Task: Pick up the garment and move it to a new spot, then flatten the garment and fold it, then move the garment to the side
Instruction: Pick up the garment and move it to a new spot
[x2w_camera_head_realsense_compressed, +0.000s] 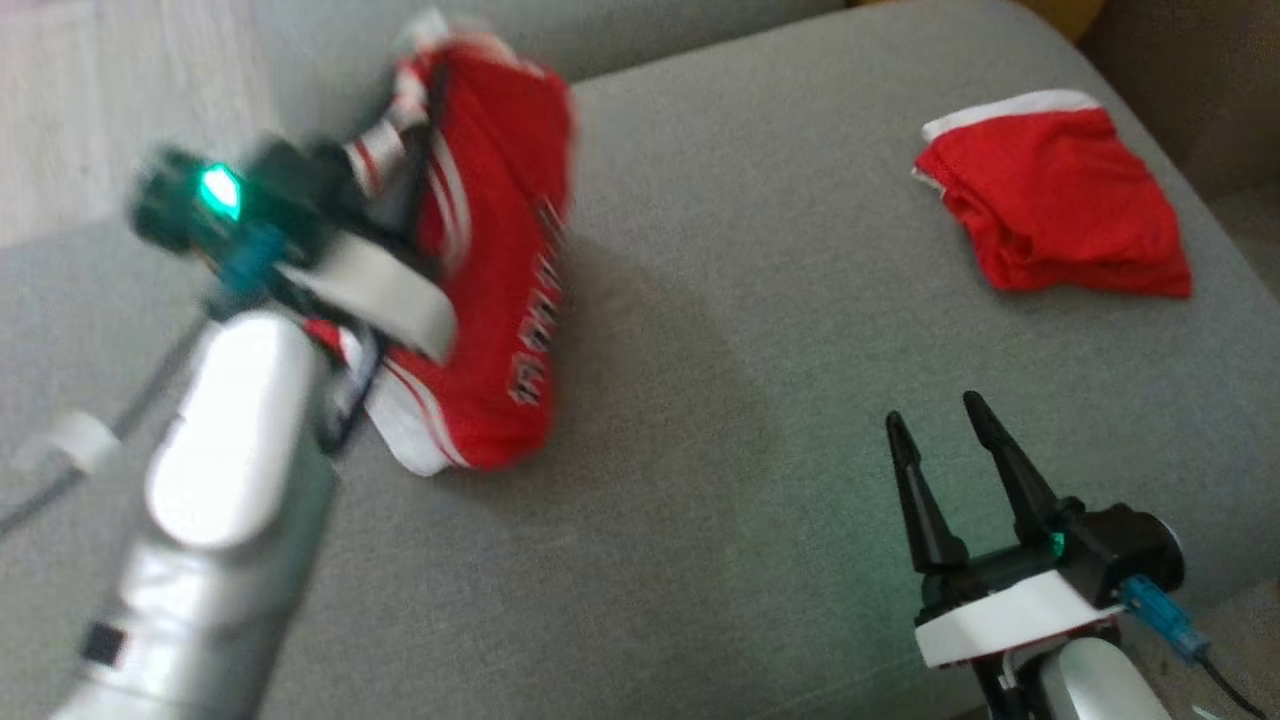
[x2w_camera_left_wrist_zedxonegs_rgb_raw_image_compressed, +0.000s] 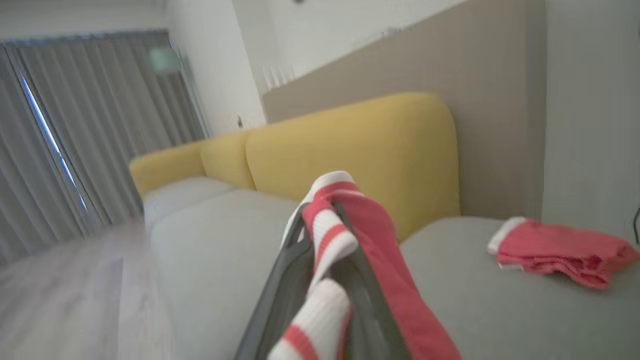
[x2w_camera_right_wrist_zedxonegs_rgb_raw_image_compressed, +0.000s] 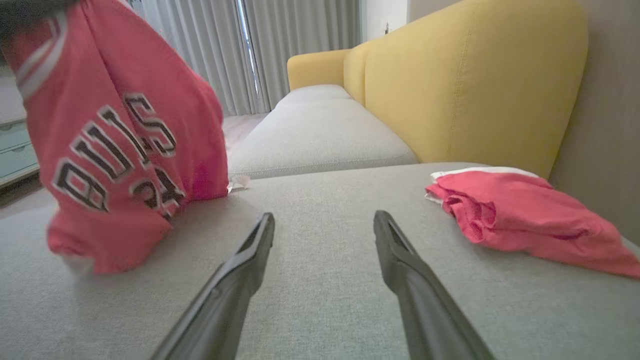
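Note:
The garment is a red jersey with white trim and black-and-white lettering. It hangs bunched above the left part of the grey sofa cushion, its lower end near the seat. My left gripper is shut on its striped edge; in the left wrist view the fingers pinch red-and-white fabric. The head view of this arm is blurred. The right wrist view shows the jersey dangling at the left. My right gripper stands open low over the cushion's front right, with nothing between its fingers.
A second red garment with a white band lies folded at the cushion's far right corner. The yellow backrest rises behind the seat. Wooden floor lies beyond the cushion's left edge. Another seat cushion continues the sofa.

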